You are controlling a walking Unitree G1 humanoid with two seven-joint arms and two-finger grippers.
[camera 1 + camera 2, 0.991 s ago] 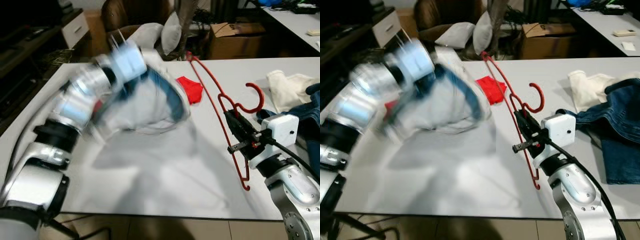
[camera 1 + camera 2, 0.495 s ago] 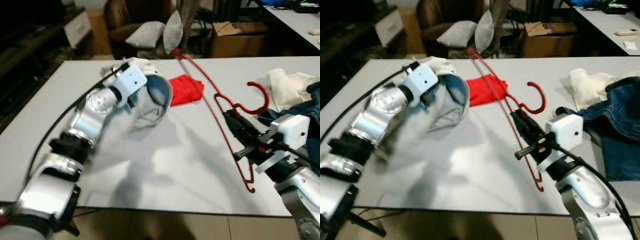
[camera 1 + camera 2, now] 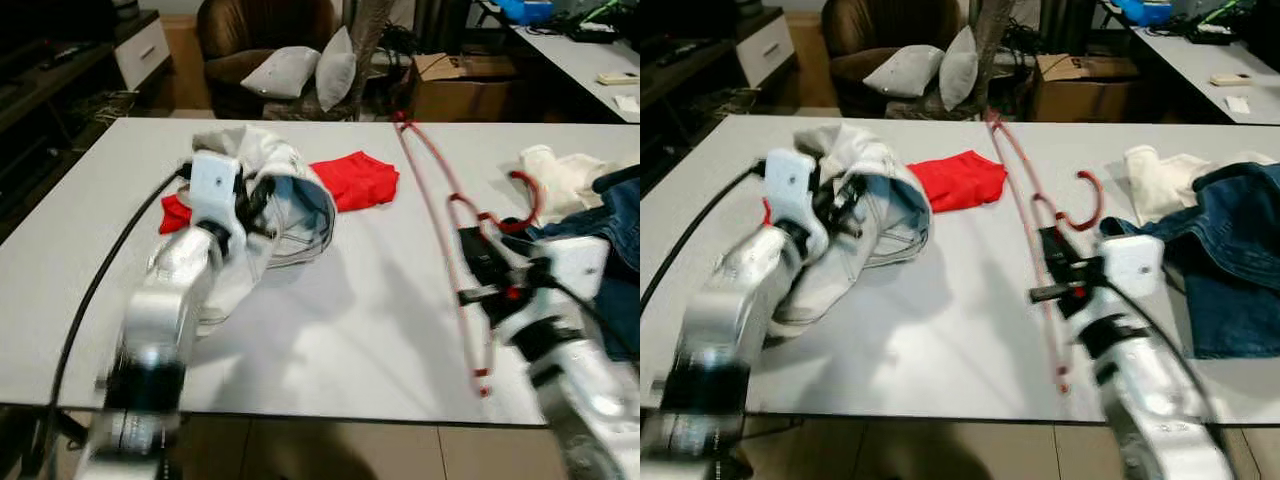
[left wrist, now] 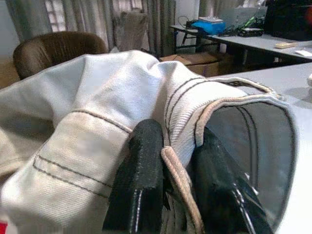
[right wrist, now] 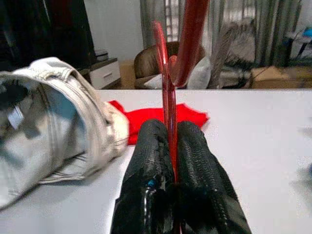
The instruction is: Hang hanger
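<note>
Currently my right gripper [image 5: 171,161] has its fingers clenched on the red hanger [image 3: 440,190]; my left gripper [image 4: 168,161] pinches the white jeans [image 4: 97,112] waistband between its fingers.

The right arm [image 3: 570,340] is smeared by motion blur, so the right gripper [image 3: 478,270] and the red hanger [image 3: 450,220] it carries near the table's [image 3: 380,340] right edge show only as soft streaks. The blue jeans [image 3: 1230,260] at that edge are cut off by the picture's border. The pale trousers [image 4: 97,126] cover the left gripper [image 4: 178,170] fingertips, which seem to pinch the waistband. The left arm's [image 3: 150,350] lower part is also blurred
</note>
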